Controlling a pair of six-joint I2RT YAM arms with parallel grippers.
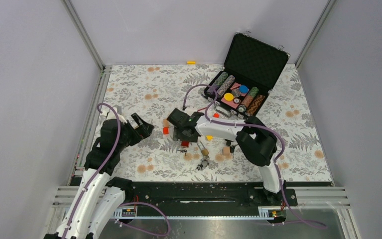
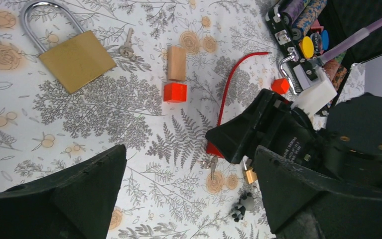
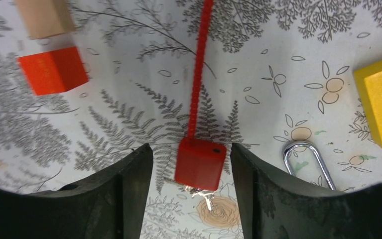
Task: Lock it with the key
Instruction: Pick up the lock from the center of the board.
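Over the middle of the floral bench (image 1: 144,84), in the overhead view, the right pincer (image 1: 185,135) is hanging low above a red tag (image 1: 184,144), with a small padlock (image 1: 204,150) lying near it. The left pincer (image 1: 141,127) is hovering well apart to the left, spread wide and holding nothing.

At the left wrist, a large brass padlock (image 2: 76,60) is lying flat, its shackle pointing up-left in the picture, and a second key (image 2: 126,48) is resting just beside its corner.

At the right wrist, the fingers (image 3: 129,189) are standing spread on either side of the tag, with a gap showing on each side, so nothing is being pinched. The key (image 3: 204,195) is peeking out from under the tag's near end and is mostly hidden.

The likely trouble is that the pincer ends up squeezing the tag rather than the key. That would leave the key dangling loose and hard to aim at a keyhole, and the right finger could be nudging the small padlock.

The key's shaft is pointing toward the wrist, roughly in line with the red strap (image 3: 198,74), which is running straight away from the pincer.
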